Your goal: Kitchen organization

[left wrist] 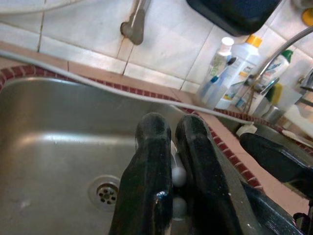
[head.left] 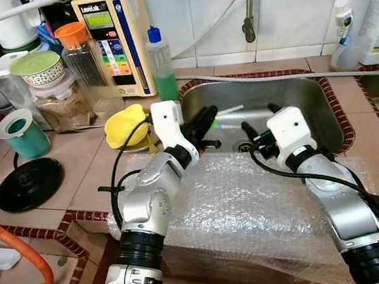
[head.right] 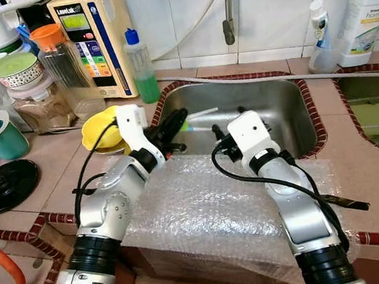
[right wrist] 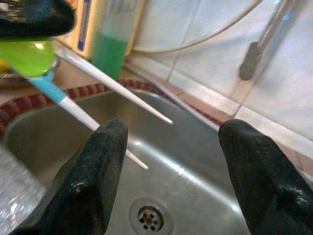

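Over the near sink edge: bubble wrap [head.left: 251,203] is draped on the worktop [head.left: 63,177], under both arms.
Left tool [head.left: 204,123]: fingers are closed on a pair of white chopsticks [right wrist: 112,81] with green and blue tops.
Long axis: the chopsticks are pointed from the left tool toward the right, across the sink [head.left: 301,102].
Right tool [head.left: 257,131]: fingers are spread wide and empty, with the tips just beside them; it is judged the nearer for a handover.
Far: a dish-soap bottle [head.left: 161,66] is stood by the wall.

Bubble wrap [head.left: 251,203] over worktop's front edge; orange hose [head.left: 25,260] at left corner; white bottles [head.left: 368,25] along back-right edge.
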`<state>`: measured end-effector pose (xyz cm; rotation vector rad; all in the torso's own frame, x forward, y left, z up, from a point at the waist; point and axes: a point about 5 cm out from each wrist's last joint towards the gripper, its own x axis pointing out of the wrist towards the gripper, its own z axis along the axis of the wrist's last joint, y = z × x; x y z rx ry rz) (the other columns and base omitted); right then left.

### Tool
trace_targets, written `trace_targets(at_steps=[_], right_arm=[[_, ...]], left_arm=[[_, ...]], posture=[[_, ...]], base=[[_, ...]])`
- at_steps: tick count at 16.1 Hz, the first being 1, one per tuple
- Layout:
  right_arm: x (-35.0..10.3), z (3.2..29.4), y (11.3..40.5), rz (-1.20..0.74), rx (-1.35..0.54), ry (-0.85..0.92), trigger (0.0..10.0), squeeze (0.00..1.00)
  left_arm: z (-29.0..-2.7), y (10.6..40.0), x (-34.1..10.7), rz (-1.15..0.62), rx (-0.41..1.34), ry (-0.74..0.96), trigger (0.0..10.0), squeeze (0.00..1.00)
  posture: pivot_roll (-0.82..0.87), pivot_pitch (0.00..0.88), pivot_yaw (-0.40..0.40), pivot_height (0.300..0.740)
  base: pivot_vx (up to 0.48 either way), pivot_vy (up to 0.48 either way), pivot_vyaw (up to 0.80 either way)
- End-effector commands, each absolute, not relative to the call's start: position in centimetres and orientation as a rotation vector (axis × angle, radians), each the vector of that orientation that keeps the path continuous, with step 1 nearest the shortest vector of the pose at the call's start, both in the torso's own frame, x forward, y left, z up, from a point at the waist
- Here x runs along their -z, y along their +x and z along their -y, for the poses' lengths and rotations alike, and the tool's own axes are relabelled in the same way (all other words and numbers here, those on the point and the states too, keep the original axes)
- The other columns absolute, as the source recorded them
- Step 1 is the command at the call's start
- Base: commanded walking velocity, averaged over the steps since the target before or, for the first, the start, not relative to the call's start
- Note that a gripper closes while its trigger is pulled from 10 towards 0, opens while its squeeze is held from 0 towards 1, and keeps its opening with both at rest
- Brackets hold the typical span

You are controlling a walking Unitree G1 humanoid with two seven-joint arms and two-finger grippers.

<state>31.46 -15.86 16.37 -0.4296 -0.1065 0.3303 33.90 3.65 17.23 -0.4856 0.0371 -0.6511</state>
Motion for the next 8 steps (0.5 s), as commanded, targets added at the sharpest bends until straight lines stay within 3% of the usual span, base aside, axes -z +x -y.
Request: trace_targets(at_steps=[1,7,8], right_arm=[[-16.81,15.55,31.52,0.122,-0.382,-0.457,10.0,0.0],[-16.98,15.72,30.54,0.126,-0.532,-0.491,10.0,0.0],[-16.96,15.47,30.52,0.13,-0.541,-0.49,10.0,0.8]], left_arm=[[-3.14,34.24,-18.36,-0.005,0.674,-0.47,10.0,0.0],[-2.45,34.86,-18.91,0.022,0.661,-0.484,10.0,0.0],[-2.25,34.84,-19.08,0.026,0.668,-0.49,10.0,0.0]], posture=[[-0.12,0.0,0.124,0.74],[-0.12,0.0,0.11,0.74],[-0.12,0.0,0.111,0.74]], base=[[0.0,0.0,0.0],[0.0,0.0,0.0],[0.0,0.0,0.0]])
